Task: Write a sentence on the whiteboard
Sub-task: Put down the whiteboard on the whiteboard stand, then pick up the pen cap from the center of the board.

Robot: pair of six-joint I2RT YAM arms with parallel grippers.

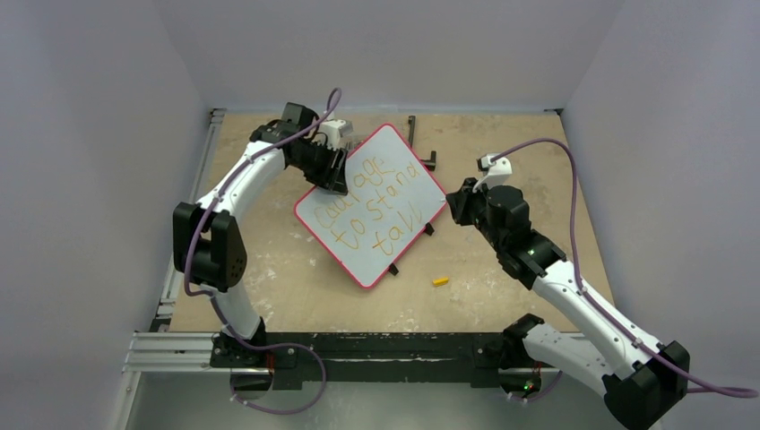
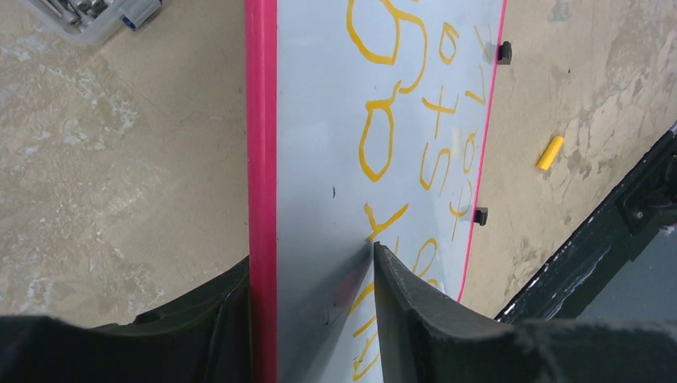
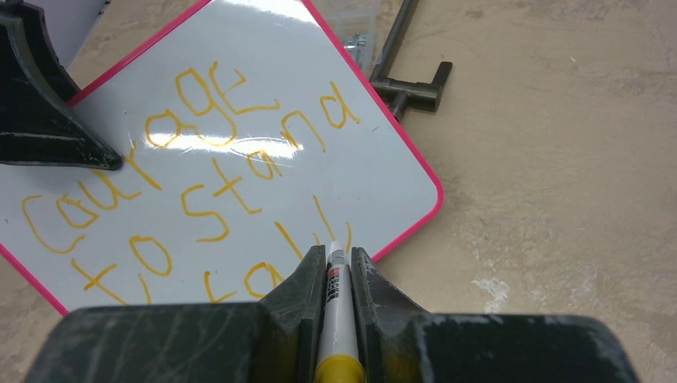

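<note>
Table [image 1: 538, 179] | whiteboard [image 2: 262, 120] rim inside parted left tool [image 2: 310, 255] | marker [image 3: 337, 311] in right tool [image 3: 337, 251]

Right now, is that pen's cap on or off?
Off: the marker in the right gripper ends in a bare narrow tip, and a small yellow cap lies loose on the table.

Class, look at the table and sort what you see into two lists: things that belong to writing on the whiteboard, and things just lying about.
Belongs to the job: whiteboard; sentence; marker, held in the right fingers.

Just lying about: black metal bar; clear box of small parts; small yellow piece on the table.
</note>
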